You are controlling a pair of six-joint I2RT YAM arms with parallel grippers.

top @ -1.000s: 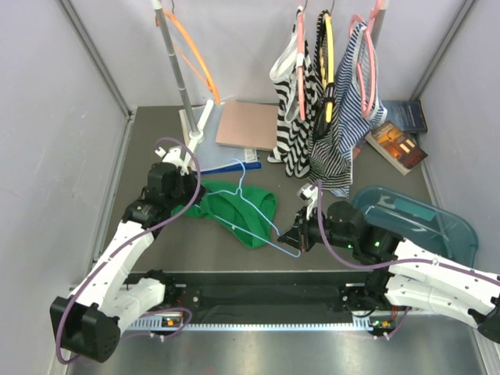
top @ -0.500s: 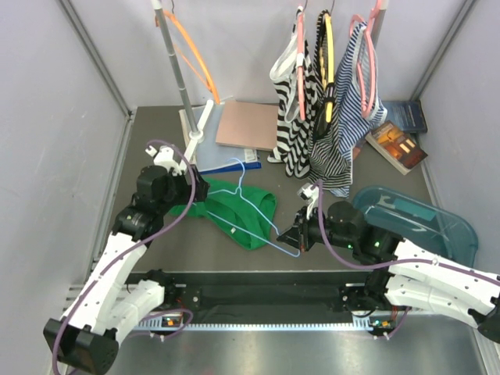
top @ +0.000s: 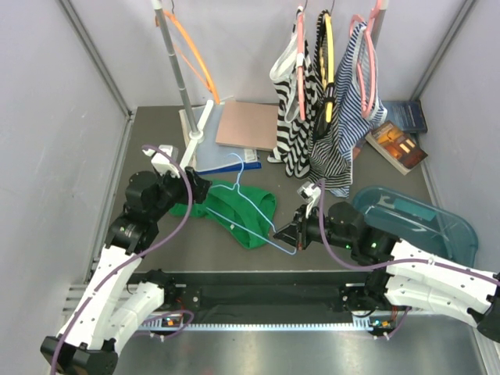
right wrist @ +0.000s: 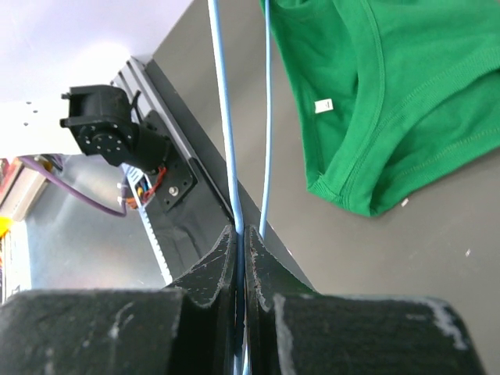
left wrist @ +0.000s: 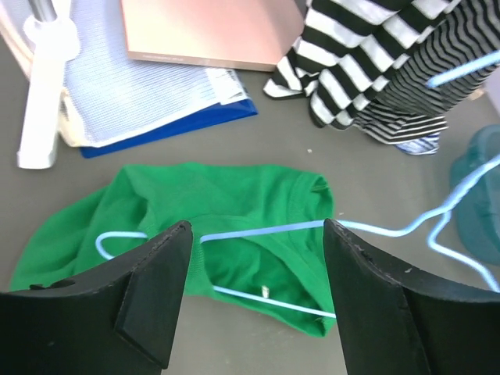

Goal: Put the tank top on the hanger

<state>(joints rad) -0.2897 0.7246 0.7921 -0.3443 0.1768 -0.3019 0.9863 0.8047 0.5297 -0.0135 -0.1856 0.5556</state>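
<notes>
- Left gripper (top: 199, 187): fingers (left wrist: 156, 289) spread wide, nothing between them, not touching the cloth.
- Tank top (top: 234, 212) lies crumpled flat on the table (top: 156, 141) mid-field, just off the left fingertips at about 4 o'clock in the top view.
- In the left wrist view the tank top (left wrist: 226, 195) sits below and ahead of the open gap, with its white label (left wrist: 264, 293) near the 6 o'clock hem.
- Right gripper (top: 287, 234): fingers (right wrist: 207, 269) pinched fully together on the hanger (top: 258, 211), at its wire corner on the 4 o'clock end.
- The hanger wire (left wrist: 266, 229) runs across the top of the cloth, hook toward 12 o'clock. I can't tell whether it's threaded through an opening.
- From the right fingertips the tank top (right wrist: 391, 94) is at about 10 o'clock in the top view, clear of the fingers; only the wire (right wrist: 223, 117) is in the grip.
- Striped tops (top: 328, 117) hang at 1 o'clock, well apart from both.
</notes>
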